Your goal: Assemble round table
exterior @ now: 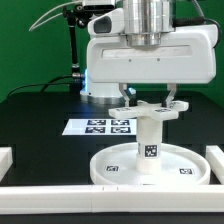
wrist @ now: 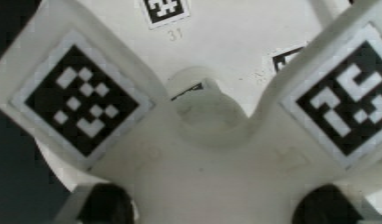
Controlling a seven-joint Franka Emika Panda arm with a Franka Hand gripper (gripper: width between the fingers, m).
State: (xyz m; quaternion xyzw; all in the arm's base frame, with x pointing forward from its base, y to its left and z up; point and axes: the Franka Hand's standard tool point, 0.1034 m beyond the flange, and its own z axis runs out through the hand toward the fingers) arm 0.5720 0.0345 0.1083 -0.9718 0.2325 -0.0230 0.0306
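Observation:
The large round disc (exterior: 110, 166) lies flat on the black table near the front. The short thick leg (exterior: 149, 140) stands upright on its middle, tag facing the camera. The cross-shaped base (exterior: 150, 108) sits on top of the leg. My gripper (exterior: 150, 101) comes straight down over it, its fingers (exterior: 127, 99) pressed against two sides of the base. In the wrist view the base (wrist: 206, 120) fills the picture with its tagged arms spread, and my gripper (wrist: 229, 205) has its dark fingertips (wrist: 103, 205) tight against the white plastic.
The marker board (exterior: 108, 126) lies flat just behind the disc. White border blocks run along the front (exterior: 50, 190), the exterior view's left (exterior: 5, 158) and right (exterior: 215, 160). A black stand with cables (exterior: 72, 55) rises at the back.

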